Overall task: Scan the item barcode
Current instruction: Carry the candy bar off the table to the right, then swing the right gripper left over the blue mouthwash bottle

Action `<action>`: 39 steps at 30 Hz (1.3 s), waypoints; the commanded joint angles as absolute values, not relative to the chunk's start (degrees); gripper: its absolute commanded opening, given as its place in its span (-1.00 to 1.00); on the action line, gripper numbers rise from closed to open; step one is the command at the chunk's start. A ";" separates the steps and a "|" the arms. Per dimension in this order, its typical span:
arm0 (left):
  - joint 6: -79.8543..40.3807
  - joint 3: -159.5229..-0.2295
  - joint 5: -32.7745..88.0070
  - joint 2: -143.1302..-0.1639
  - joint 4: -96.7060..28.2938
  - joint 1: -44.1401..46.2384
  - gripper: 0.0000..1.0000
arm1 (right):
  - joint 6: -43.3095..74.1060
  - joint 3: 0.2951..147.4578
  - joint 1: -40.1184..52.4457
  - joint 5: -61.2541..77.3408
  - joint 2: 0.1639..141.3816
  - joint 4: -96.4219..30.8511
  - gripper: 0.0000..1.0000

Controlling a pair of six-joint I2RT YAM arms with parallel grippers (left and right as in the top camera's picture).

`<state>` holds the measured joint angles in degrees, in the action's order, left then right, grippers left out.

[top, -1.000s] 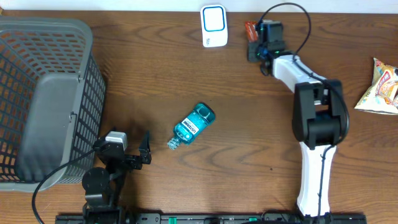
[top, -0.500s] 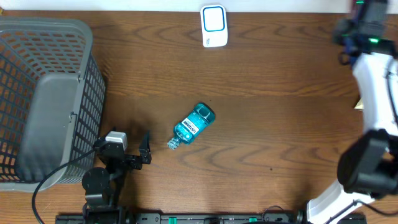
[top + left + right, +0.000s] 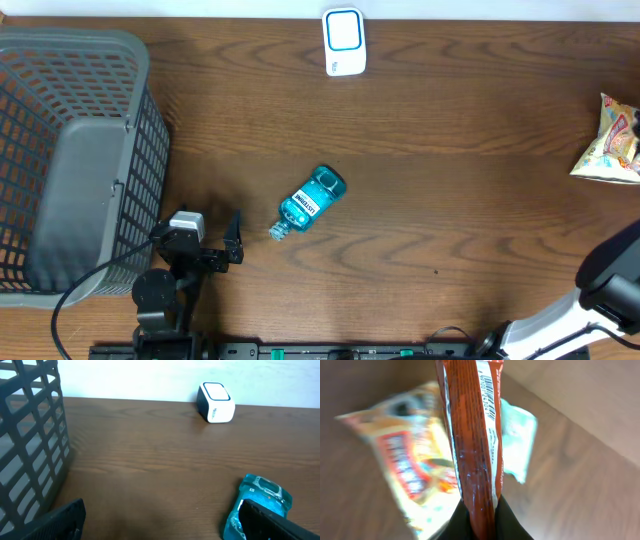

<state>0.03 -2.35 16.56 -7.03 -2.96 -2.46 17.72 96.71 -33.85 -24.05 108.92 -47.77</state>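
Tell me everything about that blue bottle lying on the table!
The blue bottle looks like see-through teal plastic, with a white label with dark letters across its middle. It lies on its side on the brown wooden table. In the overhead view it is slanted, with the fat bottom toward the upper right and the small neck toward the lower left. Only the table touches it. The open left gripper sits nearby, apart.

overhead and low left-wrist share scanner (image 3: 344, 42)

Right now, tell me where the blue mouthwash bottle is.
In the overhead view the blue mouthwash bottle lies on its side near the middle of the table, right of the grey basket and nearer the robot than the white scanner.
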 commanded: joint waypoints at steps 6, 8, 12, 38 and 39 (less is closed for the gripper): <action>0.38 -0.82 16.88 -6.94 -3.75 -2.44 0.96 | 32.32 92.09 -39.05 -25.39 108.77 -49.82 -0.97; 0.38 -0.82 16.88 -6.94 -3.75 -2.44 0.96 | 32.29 88.71 -39.07 -25.39 108.77 -47.62 -0.97; 0.38 -0.82 16.88 -6.94 -3.75 -2.44 0.96 | 32.32 80.84 -38.74 -25.08 108.77 -41.56 -0.97; 0.38 -0.82 16.88 -6.94 -3.75 -2.44 0.96 | 32.12 77.93 -34.26 12.71 87.83 -39.68 0.98; 0.38 -0.82 16.88 -6.94 -3.75 -2.44 0.96 | 32.12 77.93 -33.01 15.68 87.20 -39.72 0.99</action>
<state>0.03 -2.35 16.56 -7.03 -2.96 -2.46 31.46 77.01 -36.01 2.33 89.06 -39.55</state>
